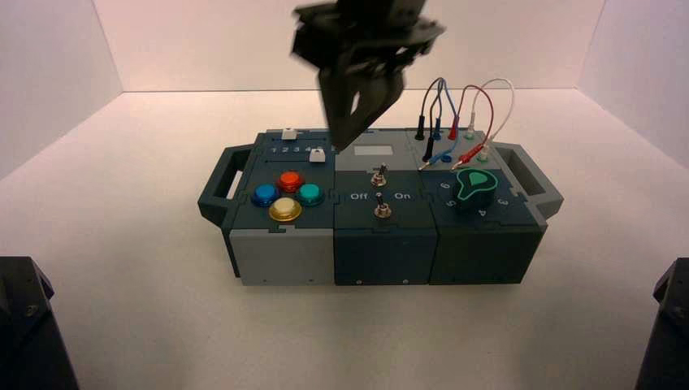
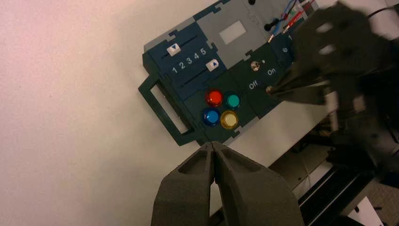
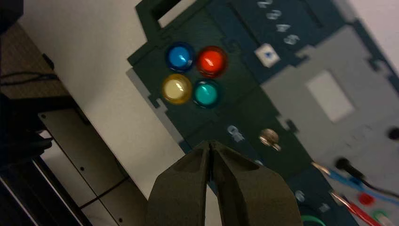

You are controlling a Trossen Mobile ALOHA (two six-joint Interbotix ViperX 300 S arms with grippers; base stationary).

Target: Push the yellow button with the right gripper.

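Note:
The yellow button (image 1: 285,210) is the front one of four round buttons on the box's left part. It also shows in the left wrist view (image 2: 229,119) and the right wrist view (image 3: 176,88). My right gripper (image 1: 345,146) hangs in the air above the box's middle rear, fingers shut and empty, well apart from the yellow button. In the right wrist view its tip (image 3: 210,142) is off to the side of the buttons, near a toggle switch (image 3: 268,138). My left gripper (image 2: 212,144) is shut and empty, held high off the box's left side.
Blue (image 1: 265,194), orange-red (image 1: 290,180) and teal (image 1: 309,192) buttons crowd the yellow one. Behind them are two sliders (image 1: 288,134). Two toggle switches (image 1: 379,175) stand mid-box; a green knob (image 1: 473,185) and plugged wires (image 1: 455,122) are on the right. The box has side handles (image 1: 221,183).

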